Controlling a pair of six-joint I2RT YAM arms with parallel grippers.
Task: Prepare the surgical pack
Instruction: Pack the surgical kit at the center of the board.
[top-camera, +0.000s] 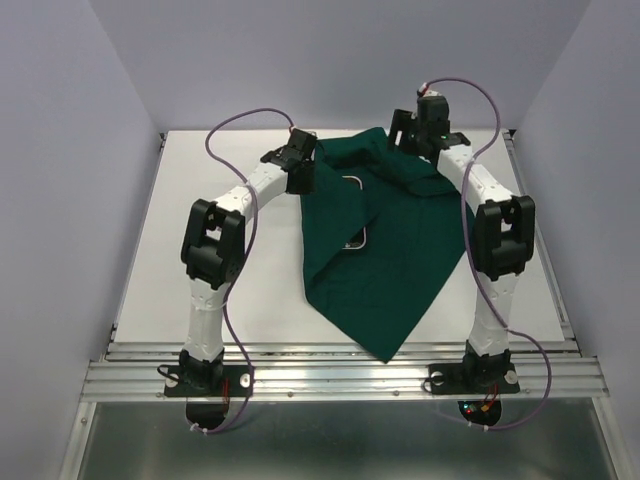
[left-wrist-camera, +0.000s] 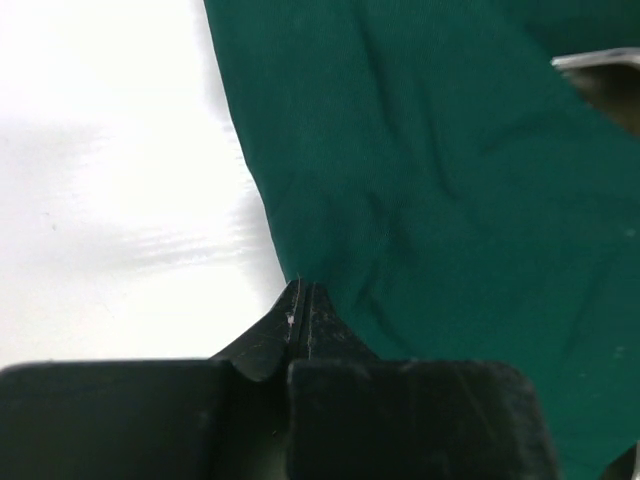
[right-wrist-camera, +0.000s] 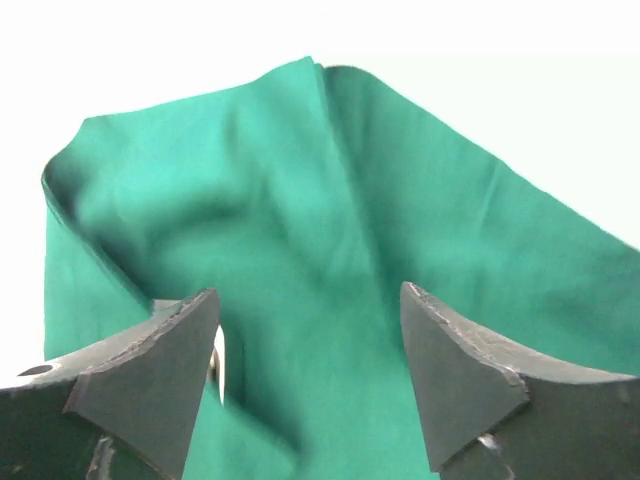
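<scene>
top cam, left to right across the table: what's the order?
left arm → left gripper → steel tray, only its rim peeking out of the green drape → right gripper → right arm

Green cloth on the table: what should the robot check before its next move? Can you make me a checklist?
1. The left end effector is shut: ok, its fingertips meet at the edge of the large dark green cloth drape.
2. It really pinches that cloth: cannot tell.
3. The right end effector is open: ok, it is over bunched cloth.
4. The small shiny steel tray is fully wrapped: not ok, a rim peeks out.
5. Anything else lies under the cloth: cannot tell.
</scene>
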